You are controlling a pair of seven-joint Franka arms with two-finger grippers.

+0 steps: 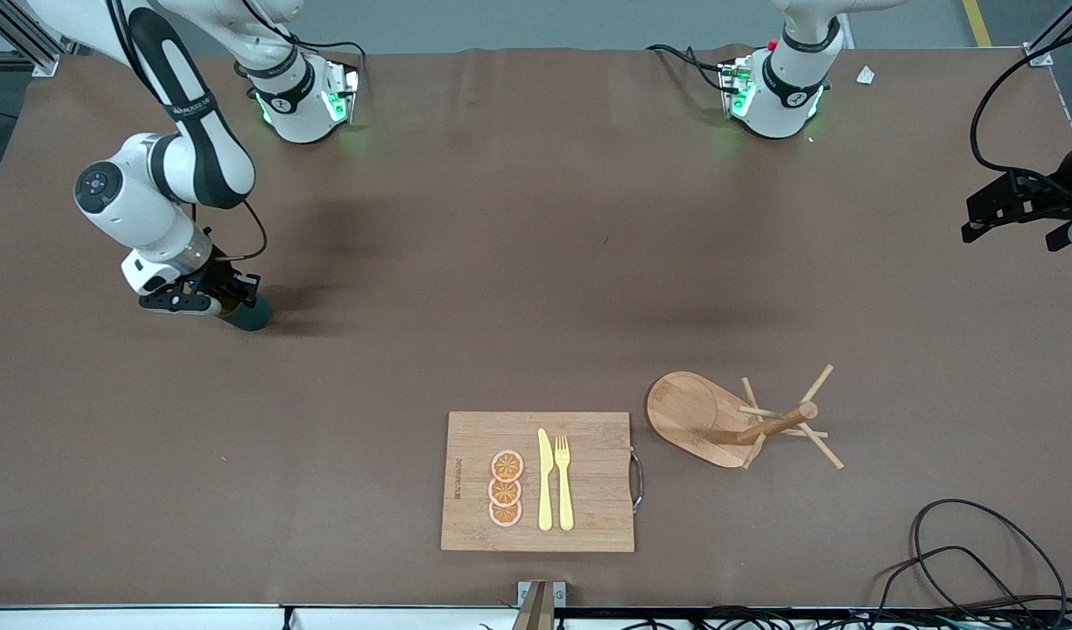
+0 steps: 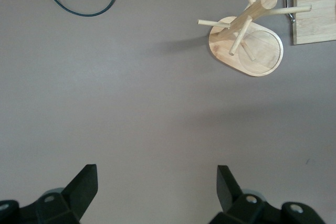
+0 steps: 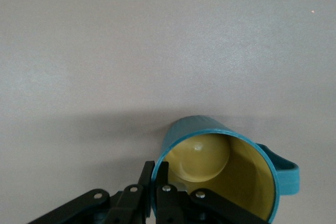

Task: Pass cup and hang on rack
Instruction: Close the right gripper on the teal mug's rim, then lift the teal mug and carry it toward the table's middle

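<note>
The cup (image 3: 220, 166), teal outside and mustard-yellow inside, stands on the table at the right arm's end; its loop handle (image 3: 286, 174) points away from the fingers. My right gripper (image 3: 156, 174) is shut on the cup's rim, one finger inside and one outside. In the front view the cup (image 1: 248, 313) shows just below the right gripper (image 1: 216, 302). The rack (image 1: 746, 420), a light wooden mug tree with an oval base, stands beside the cutting board. My left gripper (image 2: 157, 182) hangs open and empty high over the bare table, at the left arm's end (image 1: 1012, 206); the rack (image 2: 247, 40) shows in its view.
A bamboo cutting board (image 1: 597, 490) with orange slices, a yellow knife and a yellow fork lies near the front camera's table edge. Black cables (image 1: 982, 551) coil at the table's corner toward the left arm's end.
</note>
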